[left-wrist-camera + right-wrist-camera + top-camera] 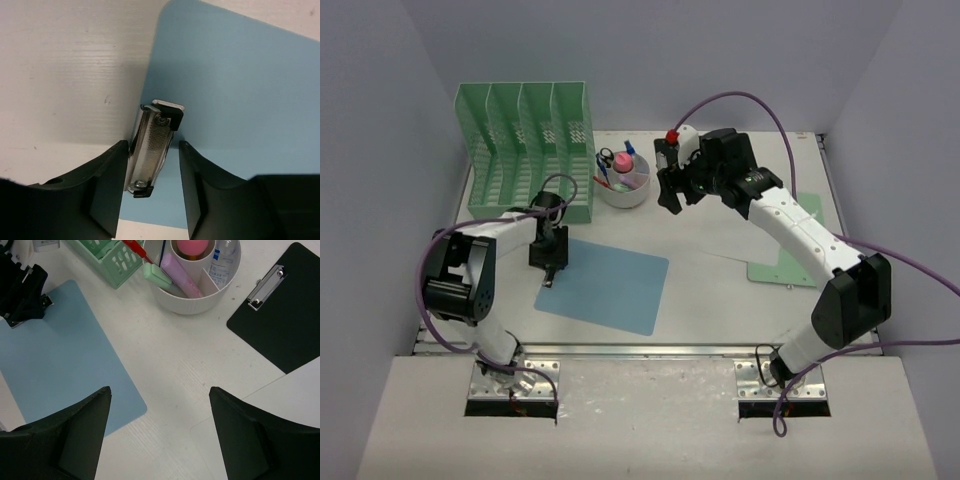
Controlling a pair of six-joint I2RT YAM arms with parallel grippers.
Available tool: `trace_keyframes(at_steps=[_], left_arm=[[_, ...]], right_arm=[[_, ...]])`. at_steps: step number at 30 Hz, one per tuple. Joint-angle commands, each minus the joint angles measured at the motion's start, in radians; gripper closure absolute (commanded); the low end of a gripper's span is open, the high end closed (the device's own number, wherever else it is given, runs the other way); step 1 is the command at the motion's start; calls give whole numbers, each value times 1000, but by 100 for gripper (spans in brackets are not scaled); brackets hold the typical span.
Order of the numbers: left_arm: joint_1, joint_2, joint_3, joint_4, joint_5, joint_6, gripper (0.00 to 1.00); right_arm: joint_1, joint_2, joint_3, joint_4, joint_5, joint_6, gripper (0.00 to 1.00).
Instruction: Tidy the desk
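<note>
Bottle label (pixel 223 256): blue print, unreadable.
Left gripper (pixel 152 147): half-open, straddling metal clip (pixel 156 137) of blue clipboard (pixel 240 90).
Right gripper (pixel 160 391): wide, empty.

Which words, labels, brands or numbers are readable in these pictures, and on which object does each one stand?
No text can be read.
Small bottle in the white round organizer: blue print on its label, too small and blurred to read.
Blue clipboard, black clipboard, green file rack: no writing seen.
</note>
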Motion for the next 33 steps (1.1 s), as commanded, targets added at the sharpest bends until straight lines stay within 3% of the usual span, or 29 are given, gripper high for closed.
trace_keyframes(at_steps=[1, 8, 18, 24, 33], left_arm=[[-37, 20, 0, 11, -8, 23, 59], [-48, -17, -16, 9, 55, 59, 100], [-172, -287, -53, 55, 51, 134, 100], [-235, -419, -44, 95, 32, 214, 100], [-324, -542, -53, 181, 45, 303, 100]], right_arm=[[-7, 8, 42, 18, -26, 13, 20], [-11, 7, 53, 2, -49, 13, 20], [-19, -26, 25, -34, -151, 13, 19], [-22, -13, 4, -74, -341, 67, 16], [-22, 25, -57, 47, -550, 195, 15]])
